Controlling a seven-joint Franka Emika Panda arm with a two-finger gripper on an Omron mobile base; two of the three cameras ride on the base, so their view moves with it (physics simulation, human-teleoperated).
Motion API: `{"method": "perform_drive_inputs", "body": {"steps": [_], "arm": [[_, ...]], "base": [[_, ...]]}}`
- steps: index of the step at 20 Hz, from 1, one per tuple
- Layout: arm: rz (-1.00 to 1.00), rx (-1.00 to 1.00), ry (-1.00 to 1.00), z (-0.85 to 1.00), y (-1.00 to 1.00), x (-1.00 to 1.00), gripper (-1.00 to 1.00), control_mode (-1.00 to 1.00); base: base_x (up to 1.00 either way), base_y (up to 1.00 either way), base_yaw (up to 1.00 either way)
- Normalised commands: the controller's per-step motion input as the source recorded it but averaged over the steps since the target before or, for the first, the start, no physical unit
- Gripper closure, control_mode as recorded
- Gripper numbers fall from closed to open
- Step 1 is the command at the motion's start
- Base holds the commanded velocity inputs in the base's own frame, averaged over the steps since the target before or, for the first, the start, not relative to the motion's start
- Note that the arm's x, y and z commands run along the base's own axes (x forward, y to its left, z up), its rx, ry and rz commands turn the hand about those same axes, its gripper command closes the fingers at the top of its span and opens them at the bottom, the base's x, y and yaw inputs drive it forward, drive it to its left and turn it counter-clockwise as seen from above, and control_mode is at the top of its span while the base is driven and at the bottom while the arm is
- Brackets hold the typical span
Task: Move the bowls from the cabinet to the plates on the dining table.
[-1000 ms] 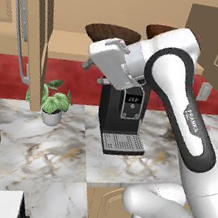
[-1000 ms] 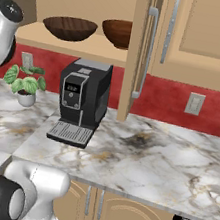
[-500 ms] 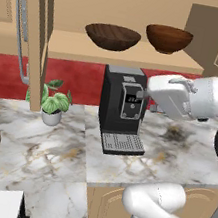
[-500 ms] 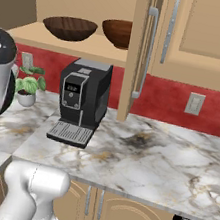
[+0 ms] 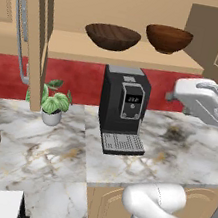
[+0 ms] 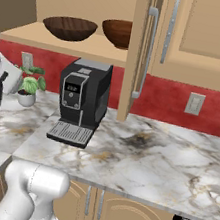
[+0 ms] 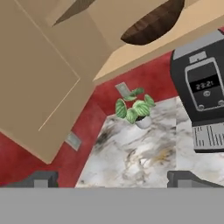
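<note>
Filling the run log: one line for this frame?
bowls: both on cabinet shelf | gripper: open, empty, over counter

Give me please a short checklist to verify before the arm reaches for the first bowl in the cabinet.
1. Cabinet door open, shelf reachable: ok.
2. Both bowls on the shelf, dark bowl and reddish bowl apart from each other: ok.
3. Gripper open and empty, fingers spread wide: ok.
4. Gripper lined up with a bowl: not ok, it points toward the potted plant and counter.
5. Coffee machine stands right under the shelf, path from below is tight: cannot tell if clear.
</note>
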Motion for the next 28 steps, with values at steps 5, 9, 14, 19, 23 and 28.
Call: {"method": "perform_drive_inputs", "body": {"steps": [5, 9, 14, 19, 23, 28], "arm": [[-0.27, -0.19, 0.18, 0.5, -0.03, 0.22, -1.0, -1.0], [-0.18, -0.11, 0.02, 0.07, 0.09, 0.26, -1.0, -1.0], [-0.14, 0.0, 0.0, -0.09, 0.0, 0.28, -1.0, -1.0], [-0.1, 0.0, 0.0, -0.31, -0.07, 0.53, -1.0, -1.0], [-0.09, 0.0, 0.0, -0.41, -0.12, 0.71, -1.0, -1.0], [-0.02, 0.0, 0.01, -0.19, -0.2, 0.47, -1.0, -1.0]], "base": [[0.0, 0.0, 0.0], [0.0, 0.0, 0.0], [0.0, 0.0, 0.0], [0.0, 0.0, 0.0], [0.0, 0.0, 0.0], [0.0, 0.0, 0.0]]}}
